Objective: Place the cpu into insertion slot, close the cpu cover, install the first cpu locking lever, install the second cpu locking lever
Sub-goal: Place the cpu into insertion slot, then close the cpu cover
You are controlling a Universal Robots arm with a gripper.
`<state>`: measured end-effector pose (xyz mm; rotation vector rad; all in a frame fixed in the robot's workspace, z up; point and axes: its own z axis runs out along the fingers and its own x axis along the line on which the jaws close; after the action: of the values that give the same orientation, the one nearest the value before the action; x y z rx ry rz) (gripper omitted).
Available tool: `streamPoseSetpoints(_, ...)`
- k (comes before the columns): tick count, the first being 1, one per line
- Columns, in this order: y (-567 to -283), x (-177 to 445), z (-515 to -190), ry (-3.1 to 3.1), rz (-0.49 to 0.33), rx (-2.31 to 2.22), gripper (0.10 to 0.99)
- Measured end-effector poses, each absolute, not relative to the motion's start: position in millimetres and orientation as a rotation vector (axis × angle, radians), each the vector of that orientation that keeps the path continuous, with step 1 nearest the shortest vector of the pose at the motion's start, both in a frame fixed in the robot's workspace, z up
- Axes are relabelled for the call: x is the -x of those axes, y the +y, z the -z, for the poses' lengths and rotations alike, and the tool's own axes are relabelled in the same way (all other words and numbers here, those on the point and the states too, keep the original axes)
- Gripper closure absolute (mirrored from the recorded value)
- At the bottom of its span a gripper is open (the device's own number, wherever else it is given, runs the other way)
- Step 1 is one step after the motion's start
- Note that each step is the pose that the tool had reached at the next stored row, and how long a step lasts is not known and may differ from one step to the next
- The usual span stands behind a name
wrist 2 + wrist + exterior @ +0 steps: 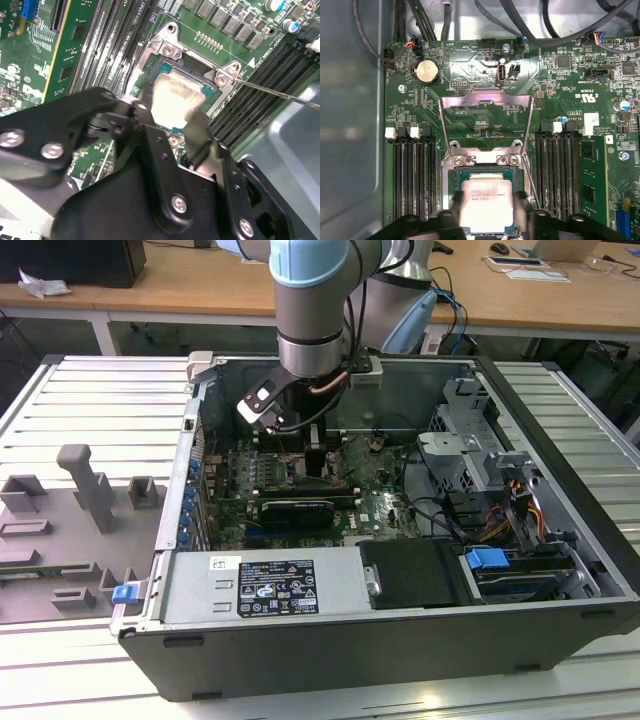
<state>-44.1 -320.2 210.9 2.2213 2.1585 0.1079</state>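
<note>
Claw [487, 209] fingers [454, 212] open at opposite cpu [482, 192] edges; cpu inside insertion slot [470, 172] rim, seating unclear. Beyond it, cpu cover [485, 100] raised. Memory slots [410, 175] crowd both sides.

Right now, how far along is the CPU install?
Done: the cpu is placed in the insertion slot. In hand: the hand is open around the cpu at the insertion slot; whether it is seated, I cannot tell. Left: the cpu cover stands open, and a locking lever sticks out unlatched.
</note>
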Motion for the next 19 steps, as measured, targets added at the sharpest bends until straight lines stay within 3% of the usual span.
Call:
streamPoseSetpoints(7,-320.3,44.1,-214.4,2.159,-0.107,-2.221,0.98)
streamPoseSetpoints(19,-320.3,44.2,-217.5,2.159,-0.107,-2.221,0.98)
